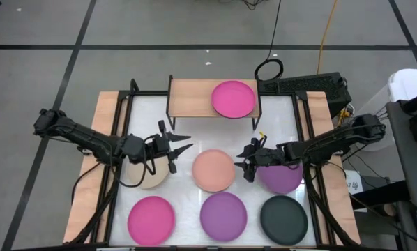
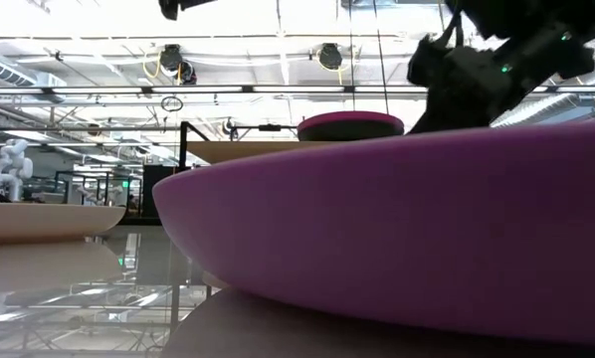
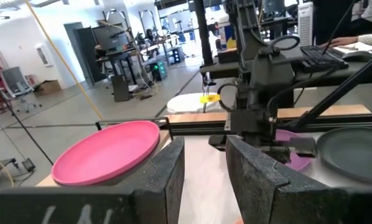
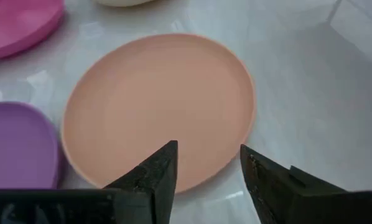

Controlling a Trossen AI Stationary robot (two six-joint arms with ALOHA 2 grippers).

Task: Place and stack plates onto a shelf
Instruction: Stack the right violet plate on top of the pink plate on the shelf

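The shelf (image 1: 194, 90) stands at the table's far edge and carries a magenta plate (image 1: 233, 99) on its right half. On the table lie a peach plate (image 1: 214, 170), a beige plate (image 1: 151, 178), two purple plates (image 1: 223, 215) (image 1: 284, 180), a second magenta plate (image 1: 151, 218) and a dark plate (image 1: 284, 218). My left gripper (image 1: 183, 146) hangs open above the table between the beige and peach plates, pointing right. My right gripper (image 4: 208, 158) is open, pointing left and down over the peach plate's (image 4: 161, 106) right edge, apparently without touching it.
Black rails and wooden side strips (image 1: 104, 139) border the white table top on both sides. Cables and a large black object lie beyond the far right corner. In the low view the near purple plate (image 2: 397, 229) fills the foreground and hides most of the table.
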